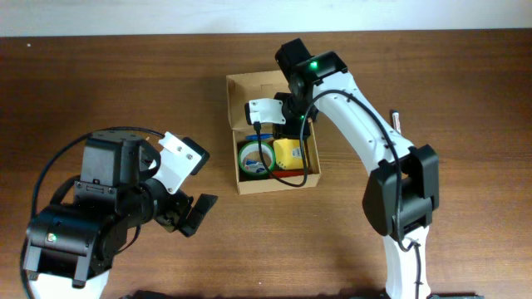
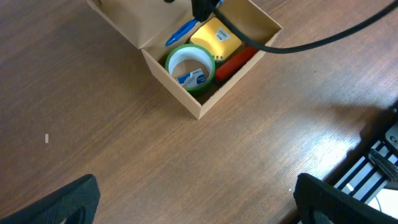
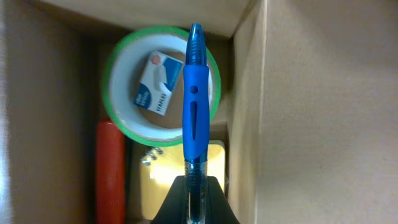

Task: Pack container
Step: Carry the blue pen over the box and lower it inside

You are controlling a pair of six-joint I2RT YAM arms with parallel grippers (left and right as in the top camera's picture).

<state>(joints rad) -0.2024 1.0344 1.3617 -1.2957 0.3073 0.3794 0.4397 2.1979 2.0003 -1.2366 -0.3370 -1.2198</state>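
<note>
Two robot arms work at a brown wooden table point(image 1: 100, 75). The container point(image 1: 235, 91), a plain tan cardboard box with its flap lid open, sits around the middle of the table, a little toward the far side.

The right arm reaches in from the right and hangs over the box. The right gripper point(image 3: 194, 196) is pressed together, pinching a blue pen point(image 3: 194, 106) by one end. The pen juts straight out from the fingers, over a green tape roll point(image 3: 121, 109) lying flat inside the box. A small white-and-blue packet point(image 3: 157, 92) rests in the middle of the roll. Beside the roll lie a red stick-shaped item point(image 3: 111, 168) and a yellow block point(image 2: 214, 36). Whether the pen touches anything below it cannot be told.

The left arm sits at the near left corner, well apart from the box. The left gripper point(image 2: 196, 186) is spread wide, holds nothing, and points toward the box across bare tabletop.
</note>
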